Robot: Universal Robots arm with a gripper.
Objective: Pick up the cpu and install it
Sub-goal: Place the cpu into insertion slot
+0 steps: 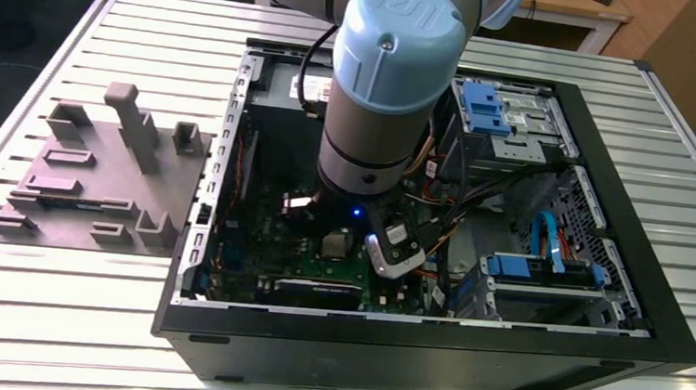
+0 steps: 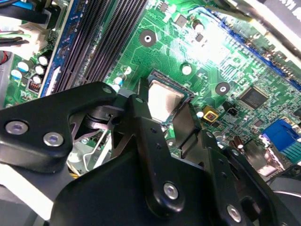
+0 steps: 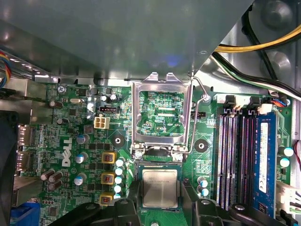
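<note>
First wrist view looks straight down on the small flat square cpu (image 3: 160, 188) with its silver-grey metal top and thin tan rim. It lies level in the black socket of the green motherboard (image 3: 70, 141), metal face up toward the wrist. The bright steel load plate (image 3: 162, 113) stands swung open just beyond one edge of it, with the wire lever beside that.

The chip is square, so it has no long axis to speak of. Its edges run parallel with the socket frame and with the rows of black memory slots (image 3: 233, 160) well off to one side.

The black fingers (image 2: 143, 117) are set narrow, one against each of two opposite edges, with the chip directly between them. I judge that they are clamped on it, although the contact line itself is shadowed in both wrist views. The two free edges face the load plate and the wrist.

In the exterior view the pale blue and grey arm (image 1: 382, 86) reaches down into the open black computer case (image 1: 410, 354), which rests on the ribbed metal surface (image 1: 65, 322). The grey plastic fixture with upright blocks (image 1: 88, 184) stands apart toward the exterior view's left.
</note>
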